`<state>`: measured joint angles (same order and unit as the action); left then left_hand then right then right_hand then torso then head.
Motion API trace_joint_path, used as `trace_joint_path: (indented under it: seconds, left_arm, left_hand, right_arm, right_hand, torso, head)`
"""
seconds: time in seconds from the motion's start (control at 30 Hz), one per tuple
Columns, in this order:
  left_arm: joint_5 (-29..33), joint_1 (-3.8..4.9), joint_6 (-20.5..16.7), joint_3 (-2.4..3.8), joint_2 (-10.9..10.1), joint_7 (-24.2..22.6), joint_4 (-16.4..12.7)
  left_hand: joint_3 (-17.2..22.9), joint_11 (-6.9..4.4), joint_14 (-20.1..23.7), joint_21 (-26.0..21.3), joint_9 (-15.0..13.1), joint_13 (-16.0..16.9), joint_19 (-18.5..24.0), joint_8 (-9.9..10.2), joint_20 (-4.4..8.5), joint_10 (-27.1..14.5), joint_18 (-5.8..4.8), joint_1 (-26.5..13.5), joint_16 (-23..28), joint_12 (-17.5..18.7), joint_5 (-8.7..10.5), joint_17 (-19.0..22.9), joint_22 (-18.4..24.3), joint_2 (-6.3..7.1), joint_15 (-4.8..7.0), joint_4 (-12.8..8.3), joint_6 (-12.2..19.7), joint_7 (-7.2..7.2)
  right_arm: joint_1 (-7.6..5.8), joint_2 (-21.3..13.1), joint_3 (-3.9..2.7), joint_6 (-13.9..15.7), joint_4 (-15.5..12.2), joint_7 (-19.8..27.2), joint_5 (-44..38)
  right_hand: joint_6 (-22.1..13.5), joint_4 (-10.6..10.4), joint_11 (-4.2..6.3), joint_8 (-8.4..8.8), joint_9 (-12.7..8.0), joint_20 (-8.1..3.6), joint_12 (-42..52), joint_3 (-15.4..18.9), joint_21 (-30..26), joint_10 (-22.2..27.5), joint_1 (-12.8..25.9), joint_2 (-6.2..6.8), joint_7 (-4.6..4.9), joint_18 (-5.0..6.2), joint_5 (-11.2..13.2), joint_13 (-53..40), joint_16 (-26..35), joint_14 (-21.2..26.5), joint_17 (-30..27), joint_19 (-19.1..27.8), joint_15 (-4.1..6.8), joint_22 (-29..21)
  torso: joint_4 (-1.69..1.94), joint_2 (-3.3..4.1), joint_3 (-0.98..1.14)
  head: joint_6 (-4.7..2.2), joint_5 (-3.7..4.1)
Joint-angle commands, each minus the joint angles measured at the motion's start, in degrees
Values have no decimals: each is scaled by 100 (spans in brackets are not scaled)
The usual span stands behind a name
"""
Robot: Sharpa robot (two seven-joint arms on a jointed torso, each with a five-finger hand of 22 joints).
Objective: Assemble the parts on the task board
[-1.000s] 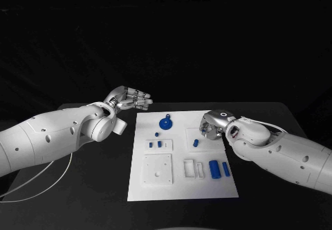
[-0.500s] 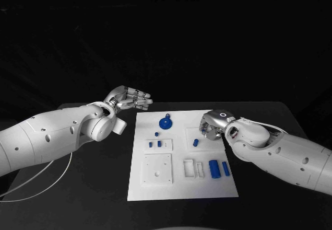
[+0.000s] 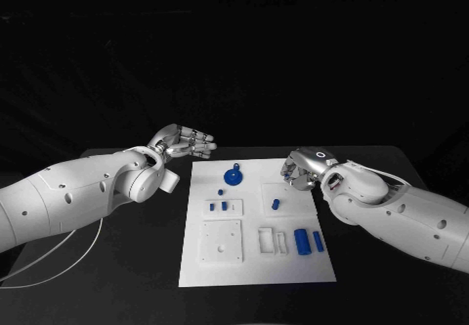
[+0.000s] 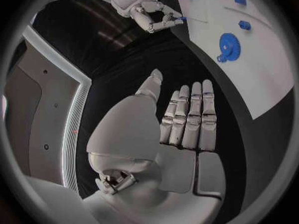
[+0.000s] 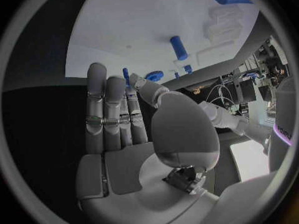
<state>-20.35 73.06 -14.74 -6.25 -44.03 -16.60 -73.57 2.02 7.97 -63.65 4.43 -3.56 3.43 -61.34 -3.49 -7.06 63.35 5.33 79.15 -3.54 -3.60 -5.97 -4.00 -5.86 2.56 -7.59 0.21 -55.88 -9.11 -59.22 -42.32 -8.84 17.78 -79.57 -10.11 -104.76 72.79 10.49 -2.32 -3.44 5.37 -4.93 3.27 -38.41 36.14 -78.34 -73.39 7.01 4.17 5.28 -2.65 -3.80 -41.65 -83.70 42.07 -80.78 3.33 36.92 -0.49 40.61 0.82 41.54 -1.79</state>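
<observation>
While the left hand hovers part open, holding nothing, & the right grips a small blue peg, assembly looks barely begun: left hand (image 3: 183, 141) off the task board's (image 3: 256, 271) far-left corner, right hand (image 3: 301, 169) over its right edge. Blue gear (image 3: 234, 176), pegs (image 3: 223, 204) & cylinders (image 3: 303, 240) lie loose mid-bench. Smooth matte plastic, square white fixture (image 3: 221, 240).
</observation>
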Motion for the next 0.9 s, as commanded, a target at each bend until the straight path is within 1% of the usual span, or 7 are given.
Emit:
trace_joint_path:
  seconds: [0.03,0.27,0.47,0.6,0.67,0.77,0.9]
  left_arm:
    - [38,5,101,4,38,-85,35]
    - [43,3,80,-1,100,-102,186]
    - [93,-16,-47,-6,225,-134,392]
    - [264,-43,-199,-6,429,-171,661]
    - [361,-59,-247,-6,542,-189,796]
    - [456,-84,-279,-5,672,-209,938]
    - [514,-118,-285,-5,818,-224,1072]
  left_hand:
    - [-34,9,16,30,-1,0,-28,-34,-5,-24,-9,10,3,21,23,4,4,-43,-25,2,-26,6]
    - [-34,9,16,30,-1,0,-28,-34,-5,-24,-9,10,3,21,23,4,4,-43,-25,2,-26,6]
    - [-41,2,-5,44,-3,1,-42,-39,0,-4,-9,-3,1,18,33,1,29,-70,-18,3,-42,11]
    - [-44,0,-11,48,-2,0,-45,-36,3,-3,-10,0,3,21,23,2,34,-70,-16,-3,-44,13]
    - [-42,0,-12,50,-2,1,-47,-36,4,-4,-10,0,2,20,15,2,36,-78,-15,-4,-45,14]
    - [-41,1,-16,52,-2,0,-49,-35,5,-7,-10,0,2,21,11,2,38,-88,-14,-7,-43,13]
    - [-46,2,-14,55,-1,0,-50,-34,6,-12,-11,-10,3,20,9,3,45,-109,-15,-12,-37,10]
  right_arm:
    - [-1,-46,-60,281,-99,177,367]
    - [24,-140,-143,399,-479,357,742]
    - [233,-129,-160,382,-996,462,943]
    - [410,9,-163,357,-1163,495,953]
    - [505,92,-163,356,-1199,505,924]
    - [650,238,-163,381,-1205,526,861]
    - [824,432,-151,399,-1171,539,728]
  right_hand:
    - [20,-33,168,-27,8,-27,18,1,-46,-211,-59,7,9,88,-11,5,20,-14,7,-35,38,17]
    - [12,-42,166,-28,8,-39,18,15,-71,-203,-70,2,12,100,-12,5,32,-13,6,-48,51,53]
    - [4,-37,165,-28,6,-40,18,44,-109,-195,-79,-14,15,101,-12,5,40,-15,8,-55,52,105]
    - [4,-31,165,-28,6,-42,18,52,-122,-193,-78,-18,14,103,-12,5,42,-16,9,-59,54,121]
    - [4,-31,165,-28,6,-42,18,52,-122,-193,-78,-18,14,103,-12,5,42,-16,9,-59,54,121]
    - [-3,-12,162,-27,3,-45,17,59,-148,-183,-79,-30,16,107,-12,5,46,-17,12,-71,58,155]
    - [-3,3,161,-27,1,-45,18,62,-165,-180,-74,-39,16,109,-12,4,44,-18,17,-79,57,180]
  torso:
    - [4,-8,-8]
    - [3,-18,1]
    - [3,-61,-14]
    - [10,-119,-33]
    - [21,-153,-40]
    - [18,-193,-46]
    - [40,-223,-53]
  head:
    - [-11,7]
    - [-12,-80]
    - [7,-213]
    - [63,-379]
    - [127,-541]
    - [195,-682]
    - [294,-949]
